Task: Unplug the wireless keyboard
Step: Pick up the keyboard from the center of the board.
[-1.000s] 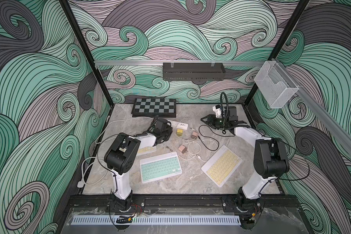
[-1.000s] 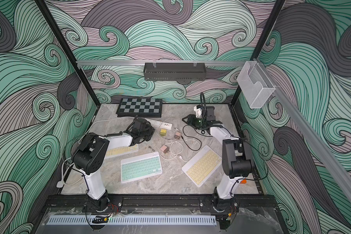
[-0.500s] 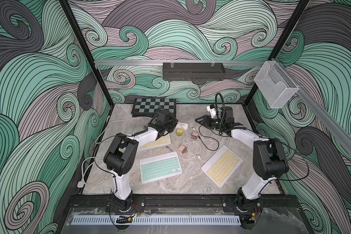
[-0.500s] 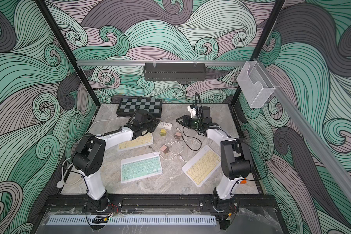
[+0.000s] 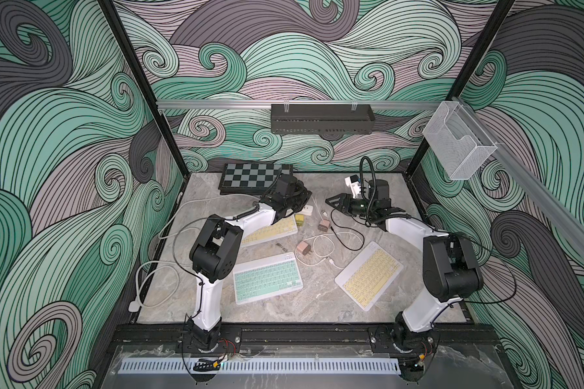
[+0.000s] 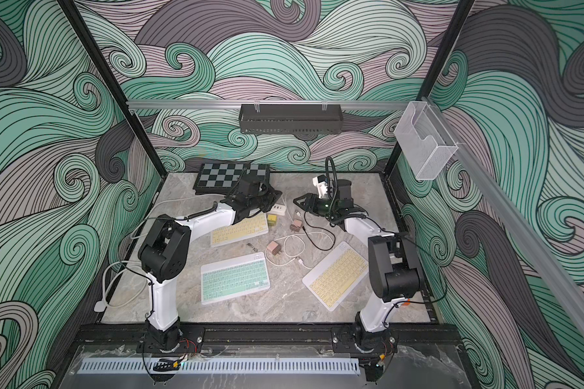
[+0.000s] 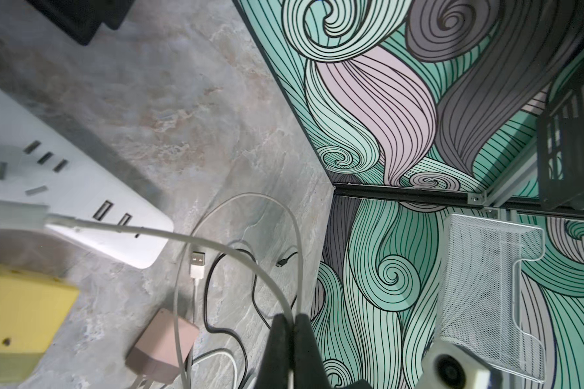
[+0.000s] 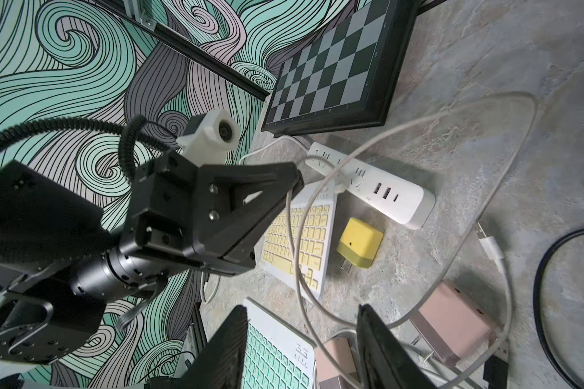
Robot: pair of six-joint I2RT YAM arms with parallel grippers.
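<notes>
The wireless keyboard (image 5: 270, 232) (image 6: 238, 230) (image 8: 304, 235), white with yellow keys, lies at the back left, partly under my left arm. A white cable (image 7: 189, 239) (image 8: 294, 256) runs from its back edge, where the plug (image 8: 340, 186) (image 7: 61, 221) meets it. I cannot tell whether the plug is seated. My left gripper (image 7: 292, 320) (image 5: 308, 198) (image 6: 279, 195) (image 8: 295, 180) is shut on this cable, just above the power strip. My right gripper (image 8: 304, 350) (image 5: 331, 200) hovers open further right, holding nothing.
A white power strip (image 5: 305, 211) (image 7: 81, 188) lies behind the keyboard, with a yellow charger (image 8: 359, 242) and pink chargers (image 5: 323, 225) (image 5: 303, 248) nearby. A green keyboard (image 5: 267, 278), another yellow keyboard (image 5: 368, 274), a chessboard (image 5: 250, 176) and loose black cable (image 5: 348, 239) lie around.
My left gripper has swung toward the back right with the cable, uncovering more of the yellow keyboard. My right gripper has drifted slightly left.
</notes>
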